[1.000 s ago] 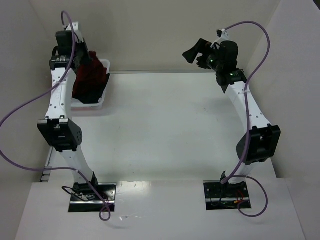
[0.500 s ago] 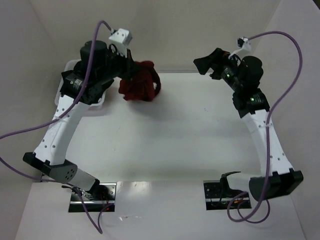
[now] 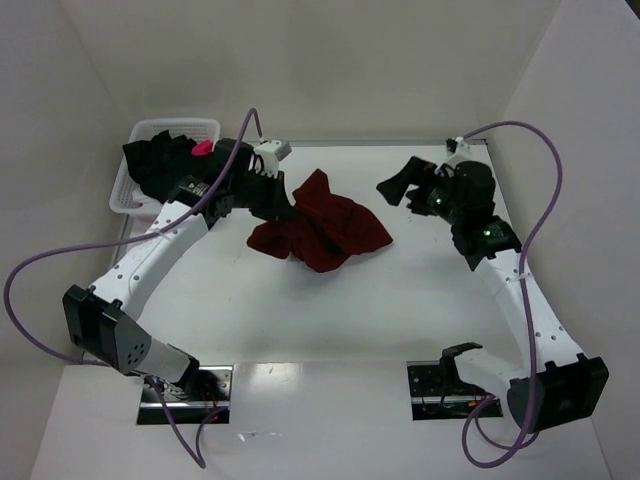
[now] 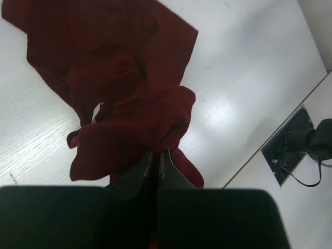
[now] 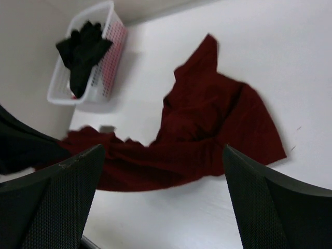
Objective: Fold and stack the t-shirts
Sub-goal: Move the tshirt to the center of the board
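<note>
The left gripper [image 4: 157,154] is clenched on a bunched fold of the maroon t-shirt [image 3: 322,226]. In its wrist view the two fingers [image 4: 136,174] meet with cloth pinched at their tips, and the dark body of the gripper fills the bottom of that view. From above, the fingertips are hidden where the arm's end meets the cloth.

The shirt hangs from the raised left gripper, its lower part crumpled on the table [image 3: 330,320], in the far half and a little left of the middle, with one corner pointing toward the far edge. Its sleeves and collar cannot be told apart among the folds.

The right gripper [image 3: 398,180] is released, its fingers [image 5: 57,197] spread wide and holding nothing. It is near the shirt's far right side and not touching it. In its wrist view both fingers are cut off by the lower edge.

The black t-shirt [image 3: 155,162] is heaped in the white basket [image 3: 175,126] at the far left corner. It stays inside the near rim, with a pink mark [image 3: 202,147] on top, and it hides much of the basket.

Bare tabletop runs from the maroon shirt to the near edge and across to the right edge. Walls [image 3: 350,70] stand close along the far, left and right edges.
</note>
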Controlling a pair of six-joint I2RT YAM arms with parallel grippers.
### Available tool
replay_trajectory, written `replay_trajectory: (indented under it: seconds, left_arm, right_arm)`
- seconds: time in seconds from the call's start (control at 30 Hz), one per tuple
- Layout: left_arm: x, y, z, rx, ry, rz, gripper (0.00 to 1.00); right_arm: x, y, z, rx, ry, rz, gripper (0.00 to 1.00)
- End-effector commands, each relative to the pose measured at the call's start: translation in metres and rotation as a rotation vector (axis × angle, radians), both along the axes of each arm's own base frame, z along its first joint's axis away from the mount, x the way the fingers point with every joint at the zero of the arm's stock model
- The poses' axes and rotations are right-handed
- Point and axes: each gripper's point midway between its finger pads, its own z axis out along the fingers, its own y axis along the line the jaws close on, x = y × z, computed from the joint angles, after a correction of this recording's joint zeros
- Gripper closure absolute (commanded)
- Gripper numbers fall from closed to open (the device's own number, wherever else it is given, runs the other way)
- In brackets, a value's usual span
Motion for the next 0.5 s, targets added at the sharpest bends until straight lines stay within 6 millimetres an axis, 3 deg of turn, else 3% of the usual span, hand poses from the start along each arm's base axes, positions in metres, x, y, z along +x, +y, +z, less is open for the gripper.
replay_trajectory:
  seconds: [0.0, 0.07, 0.13, 0.17, 0.23, 0.27, 0.37, 0.4, 0.47]
  left_arm:
    - [0.003, -0.009, 0.076, -0.120, -0.194, -0.028, 0.98]
    - [0.009, -0.011, 0.096, -0.125, -0.228, -0.034, 0.98]
    - [0.012, -0.010, 0.138, -0.158, -0.315, -0.027, 0.98]
    - [0.014, -0.008, 0.148, -0.161, -0.343, -0.011, 0.97]
    - [0.020, 0.000, 0.159, -0.144, -0.376, 0.044, 0.97]
    - [0.020, 0.002, 0.156, -0.133, -0.369, 0.056, 0.95]
    - [0.018, 0.005, 0.141, -0.097, -0.354, 0.041, 0.95]
    - [0.019, 0.005, 0.125, -0.075, -0.324, 0.035, 0.94]
    - [0.018, 0.008, 0.113, -0.049, -0.313, 0.039, 0.94]
  right_arm:
    - [-0.029, 0.037, 0.001, -0.024, -0.098, 0.144, 0.00]
    - [-0.032, 0.049, -0.002, -0.041, -0.109, 0.154, 0.00]
    - [-0.029, 0.058, -0.015, -0.063, -0.078, 0.172, 0.00]
    - [-0.020, 0.060, -0.038, -0.080, -0.015, 0.157, 0.00]
    - [-0.006, 0.054, -0.064, -0.071, 0.074, 0.055, 0.00]
    - [0.000, 0.052, -0.092, -0.081, 0.151, 0.016, 0.00]
    - [0.014, 0.053, -0.119, -0.064, 0.223, -0.048, 0.00]
    - [0.017, 0.055, -0.125, -0.055, 0.239, -0.054, 0.00]
    - [0.022, 0.059, -0.132, -0.046, 0.251, -0.047, 0.00]
